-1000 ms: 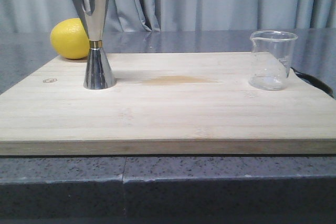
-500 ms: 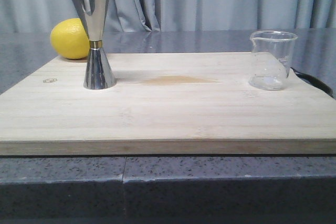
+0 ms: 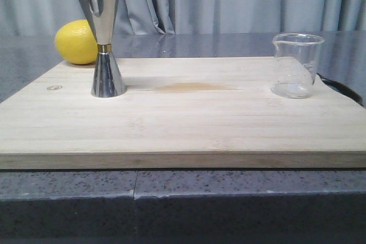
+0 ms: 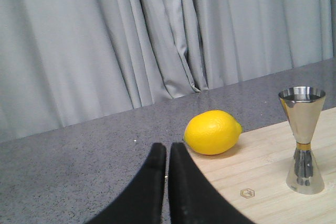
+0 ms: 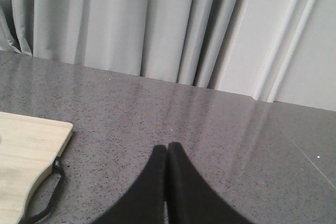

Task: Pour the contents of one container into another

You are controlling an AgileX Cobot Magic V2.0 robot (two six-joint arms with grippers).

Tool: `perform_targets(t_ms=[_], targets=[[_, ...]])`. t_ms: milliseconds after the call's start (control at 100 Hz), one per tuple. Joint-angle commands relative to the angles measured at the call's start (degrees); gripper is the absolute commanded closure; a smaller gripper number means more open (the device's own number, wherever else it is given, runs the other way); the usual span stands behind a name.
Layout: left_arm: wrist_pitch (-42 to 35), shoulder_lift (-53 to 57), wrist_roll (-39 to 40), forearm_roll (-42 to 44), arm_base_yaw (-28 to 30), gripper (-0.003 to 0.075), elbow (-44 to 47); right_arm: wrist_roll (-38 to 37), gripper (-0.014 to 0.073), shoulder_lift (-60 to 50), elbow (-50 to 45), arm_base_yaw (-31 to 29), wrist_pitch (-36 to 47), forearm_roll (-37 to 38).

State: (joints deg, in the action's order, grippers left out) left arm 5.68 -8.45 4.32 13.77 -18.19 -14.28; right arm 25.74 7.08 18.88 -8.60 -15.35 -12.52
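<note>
Nearest to me in the front view: the dark speckled worktop (image 3: 189,190) front edge with a seam in it. On top sits a pale wooden cutting board (image 3: 189,124), which takes up most of the width.

On the board, steel jigger (image 3: 106,41) stands upright toward the board's left side, back half, gold band at the waist, wide cup up. Glass beaker (image 3: 295,64) stands upright toward the board's right side, about the same depth, spout facing left. I can't tell if there's liquid in it. The two are well apart, with a faint brownish stain (image 3: 191,87) on the wood between them. A dark strap loop (image 3: 342,88) hangs off the board's right edge, just past the beaker.

Behind the board's back-left corner, a lemon (image 3: 76,42) rests on the worktop, just behind the jigger from my view. Grey curtain (image 3: 229,1) runs along the far edge.

Neither arm appears in the front view.

Left tool (image 4: 167,148): fingers together, nothing between them, hovering over bare worktop off the board's left edge. Lemon and jigger sit ahead of it.

Right tool (image 5: 167,148): fingers together, empty, over bare worktop beyond the board's right edge. Its camera catches only the board corner and strap loop. White pipes (image 5: 294,30) run up the wall beyond the curtain.
</note>
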Motion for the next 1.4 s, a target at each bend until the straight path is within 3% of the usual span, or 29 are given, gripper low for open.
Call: perform_targets(t_ms=[0, 260, 510, 760, 1390], targets=[[-4.7, -0.8, 0.5, -0.3, 0.1, 0.0738, -1.4, 0.0, 0.0666, 0.9, 1.4, 0.1, 4.5, -0.3], [-4.8, -0.7, 0.5, -0.4, 0.3, 0.0739, 0.0, 0.0, 0.0666, 0.9, 1.4, 0.1, 4.5, -0.3], [-12.5, 2.6, -4.3, -6.7, 4.6, 0.0739, 8.2, 0.0, 0.0666, 0.9, 1.4, 0.1, 4.5, -0.3], [-18.1, 6.8, -4.3, -10.5, 9.3, 0.0739, 16.6, 0.0, 0.0666, 0.9, 1.4, 0.1, 4.5, -0.3], [-12.7, 10.1, -4.3, -12.1, 9.9, 0.0739, 16.7, 0.0, 0.0666, 0.9, 1.4, 0.1, 4.5, -0.3]])
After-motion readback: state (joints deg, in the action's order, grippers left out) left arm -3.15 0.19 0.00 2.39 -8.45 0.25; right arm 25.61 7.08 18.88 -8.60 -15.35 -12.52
